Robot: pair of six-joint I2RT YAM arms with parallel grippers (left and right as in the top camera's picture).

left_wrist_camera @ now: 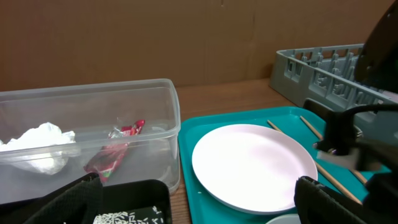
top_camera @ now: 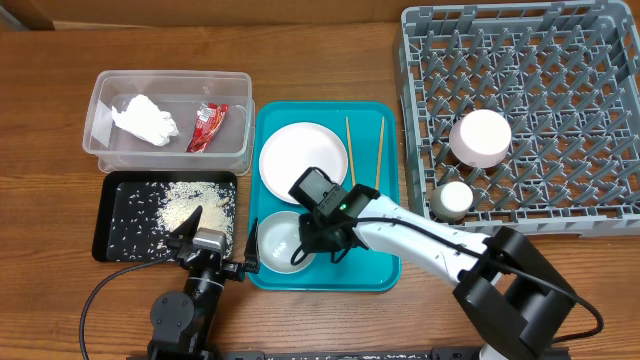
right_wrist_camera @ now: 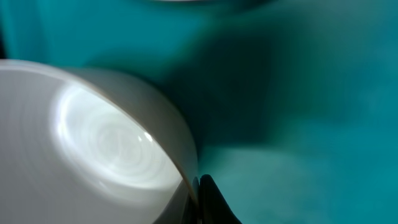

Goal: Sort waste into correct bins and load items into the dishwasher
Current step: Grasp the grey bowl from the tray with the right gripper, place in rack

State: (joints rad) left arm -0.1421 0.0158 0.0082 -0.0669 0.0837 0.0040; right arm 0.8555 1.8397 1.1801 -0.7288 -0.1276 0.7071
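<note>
Right gripper [top_camera: 308, 243] is at the rim of the bowl [top_camera: 275, 240] on the teal tray [top_camera: 385, 272]. One fingertip [right_wrist_camera: 208, 202] is just outside the rim and the other is just inside, and it's clamped. Keep the rim pinched, lift straight up and clear the plate [top_camera: 303, 160] just beyond. The dish rack [top_camera: 420, 60] is well off behind the wrist. Left gripper [top_camera: 218, 243] is spread open by the black tray [top_camera: 115, 245].
</note>
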